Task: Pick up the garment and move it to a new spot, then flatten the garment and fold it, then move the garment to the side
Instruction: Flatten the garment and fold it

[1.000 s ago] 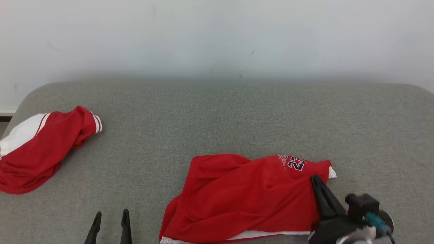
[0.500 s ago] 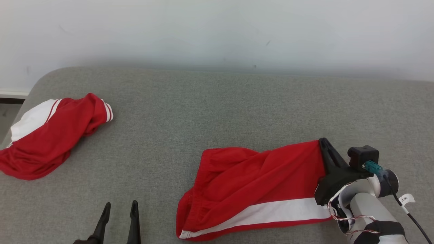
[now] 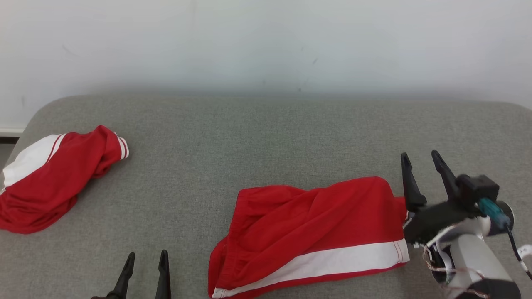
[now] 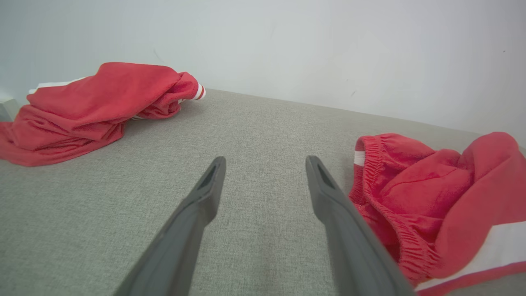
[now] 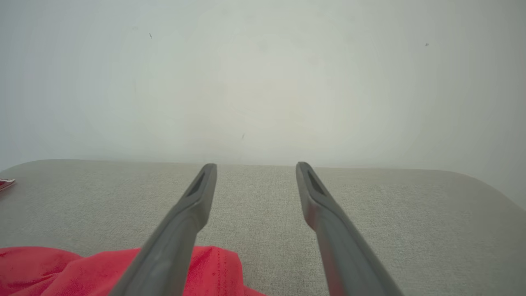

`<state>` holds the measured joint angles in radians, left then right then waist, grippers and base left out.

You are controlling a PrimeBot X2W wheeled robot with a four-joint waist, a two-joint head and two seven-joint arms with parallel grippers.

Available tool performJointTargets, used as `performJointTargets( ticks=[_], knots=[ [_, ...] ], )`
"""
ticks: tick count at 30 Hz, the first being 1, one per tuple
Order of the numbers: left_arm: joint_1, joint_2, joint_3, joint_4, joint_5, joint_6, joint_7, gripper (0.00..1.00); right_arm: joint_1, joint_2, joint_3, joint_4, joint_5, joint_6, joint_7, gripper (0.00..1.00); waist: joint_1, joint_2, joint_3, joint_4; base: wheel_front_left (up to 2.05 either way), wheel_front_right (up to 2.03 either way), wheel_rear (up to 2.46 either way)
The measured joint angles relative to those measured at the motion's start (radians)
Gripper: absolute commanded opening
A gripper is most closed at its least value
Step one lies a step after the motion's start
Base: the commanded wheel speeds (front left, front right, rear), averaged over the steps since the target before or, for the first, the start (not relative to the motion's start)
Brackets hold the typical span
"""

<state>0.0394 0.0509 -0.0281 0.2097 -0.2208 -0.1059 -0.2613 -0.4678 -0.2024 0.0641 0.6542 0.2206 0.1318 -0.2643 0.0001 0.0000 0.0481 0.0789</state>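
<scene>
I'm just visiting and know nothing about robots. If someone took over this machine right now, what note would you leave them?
Left gripper: open, empty, low near the front edge, left of the red shorts.
Right gripper: open, empty, at the shorts' right end.
Shorts: on the grey cushion, spread out but wrinkled, white stripe showing. A second red garment lies bunched at far left.
Done: shorts laid out.
Left: smooth them flat, fold, move aside.
</scene>
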Motion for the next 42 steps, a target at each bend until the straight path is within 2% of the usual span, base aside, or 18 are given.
performJointTargets(
  ticks=[9,16,21,27,31,36,42],
  knots=[
    [0.027,0.0,0.01,0.0,0.008,-0.009,0.0,1.0,0.299,0.027,-0.098,-0.293,-0.012,0.0,0.0,1.0,-0.0001,0.0,-0.041,-0.022,0.0,0.0,0.0],
    [0.039,0.0,0.014,0.001,0.01,-0.016,0.0,1.0,0.495,0.087,-0.135,-0.413,-0.049,0.0,0.0,1.0,-0.0001,0.0,-0.052,-0.027,0.0,0.0,0.0],
    [0.04,0.0,0.011,0.004,0.009,-0.017,0.0,1.0,0.565,0.114,-0.118,-0.402,-0.059,0.0,0.0,1.0,-0.0001,0.0,-0.052,-0.032,0.0,0.0,0.0],
    [0.047,0.0,-0.026,0.018,0.015,-0.018,0.0,1.0,0.57,0.123,-0.105,-0.381,-0.082,0.0,0.0,1.0,-0.0001,0.0,-0.051,-0.038,0.0,0.0,0.0],
    [0.058,0.0,-0.086,0.037,0.038,-0.023,0.0,1.0,0.565,0.116,-0.091,-0.359,-0.091,0.0,0.0,1.0,-0.0002,0.0,-0.05,-0.037,0.0,0.0,0.0],
    [0.061,0.023,-0.212,0.058,0.039,-0.025,0.0,1.0,0.531,0.097,-0.063,-0.325,-0.099,0.0,0.0,1.0,-0.0001,-0.0001,-0.046,-0.038,0.0,0.0,0.0],
    [0.045,0.052,-0.274,0.12,0.007,-0.025,0.0,1.0,0.484,0.072,-0.04,-0.249,-0.106,0.0,0.0,1.0,-0.0001,0.0,-0.034,-0.037,0.0,0.0,0.0]
  ],
)
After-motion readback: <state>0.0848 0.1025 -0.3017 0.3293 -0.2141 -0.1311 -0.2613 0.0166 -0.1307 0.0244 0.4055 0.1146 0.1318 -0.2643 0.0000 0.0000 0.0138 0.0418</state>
